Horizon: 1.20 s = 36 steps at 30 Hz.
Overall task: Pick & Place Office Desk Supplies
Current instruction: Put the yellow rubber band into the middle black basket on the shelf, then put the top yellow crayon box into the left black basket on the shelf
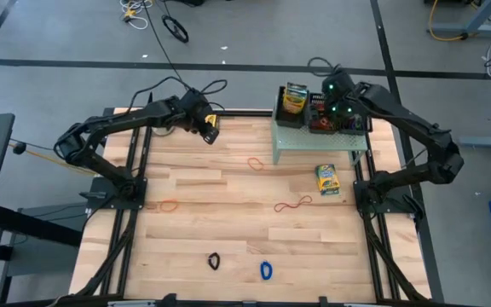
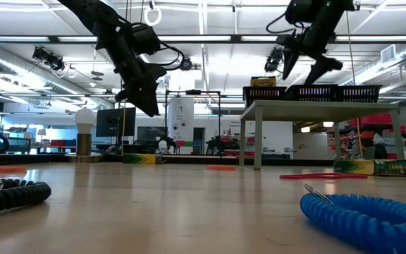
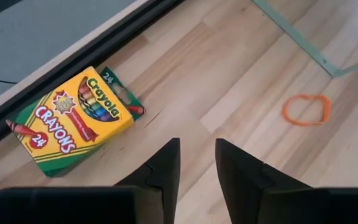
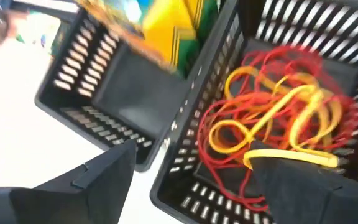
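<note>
**Two grippers, two jobs: approach the crayon box squarely**

Two arms are up over the far edge of the table. The left gripper [image 3: 196, 163] hangs above bare wood with its fingers parted by a narrow gap and nothing between them. The crayon box [image 3: 74, 117] lies flat just ahead of it and off to one side, close to the table's dark edge rail; an orange rubber band [image 3: 306, 109] lies farther off on the other side.

If the box is the next pick, I judge the fingers should spread wider than the box's short side, then swing over it and line up across that side before descending; coming down askew risks pushing it against the rail.

The right gripper [image 4: 185, 180] hovers wide open and empty over the mesh trays [image 4: 104, 81] on the green shelf [image 1: 309, 141], a tangle of red and yellow bands [image 4: 272, 124] directly beneath it.
</note>
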Available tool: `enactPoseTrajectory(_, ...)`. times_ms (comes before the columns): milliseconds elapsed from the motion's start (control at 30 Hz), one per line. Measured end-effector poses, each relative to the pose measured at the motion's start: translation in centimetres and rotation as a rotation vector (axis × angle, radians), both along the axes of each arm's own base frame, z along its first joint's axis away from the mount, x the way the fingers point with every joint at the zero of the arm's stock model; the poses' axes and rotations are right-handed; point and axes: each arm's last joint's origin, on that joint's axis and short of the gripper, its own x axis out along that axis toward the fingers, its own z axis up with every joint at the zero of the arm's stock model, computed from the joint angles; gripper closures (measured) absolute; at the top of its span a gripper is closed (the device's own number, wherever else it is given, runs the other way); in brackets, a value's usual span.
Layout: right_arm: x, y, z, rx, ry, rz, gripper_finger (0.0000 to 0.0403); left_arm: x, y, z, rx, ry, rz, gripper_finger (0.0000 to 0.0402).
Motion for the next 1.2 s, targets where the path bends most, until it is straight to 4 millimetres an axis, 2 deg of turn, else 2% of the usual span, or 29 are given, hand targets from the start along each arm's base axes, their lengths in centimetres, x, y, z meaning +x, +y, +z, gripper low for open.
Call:
enactPoseTrajectory(133, -0.4, 0.0, 2.2, -0.050, -0.006, -0.003, 0.0080, 0.0, 0.0, 0.0, 0.007, 0.004, 0.000, 0.0291)
enactPoseTrajectory(267, -0.8, 0.3, 3.6, -0.058, -0.004, 0.005, 0.0084, 0.0, 0.1, 0.0, 0.017, 0.012, -0.010, 0.0291)
enactPoseTrajectory(500, -1.1, 0.6, 2.3, 0.064, 0.119, 0.007, 0.0140, 0.0, 0.0, 0.0, 0.021, 0.015, -0.027, 0.0292)
enactPoseTrajectory(633, -0.8, 0.8, 2.2, 0.058, 0.134, 0.044, 0.0146, 0.0, 0.0, 0.0, 0.026, 0.019, -0.028, 0.0292)
enactPoseTrajectory(767, -0.6, 1.9, 2.8, 0.021, 0.115, 0.105, 0.0154, -0.3, 0.4, 0.0, 0.036, 0.027, -0.026, 0.0292)
enactPoseTrajectory(867, -0.5, 3.5, 3.4, -0.031, 0.126, 0.146, 0.0190, -0.7, 1.2, -0.2, 0.061, 0.056, -0.046, 0.0293)
enactPoseTrajectory(967, -0.1, 5.6, 4.3, -0.123, 0.115, 0.184, 0.0249, -1.1, 2.5, -1.3, 0.064, 0.109, -0.056, 0.0299)
enactPoseTrajectory(1133, 1.3, 9.7, 5.5, -0.274, -0.044, 0.278, 0.0363, -1.1, 4.3, -4.1, 0.036, 0.213, -0.128, 0.0320)
enactPoseTrajectory(1200, 1.9, 11.2, 5.6, -0.318, -0.096, 0.300, 0.0392, -0.9, 4.6, -4.9, 0.045, 0.251, -0.144, 0.0322)
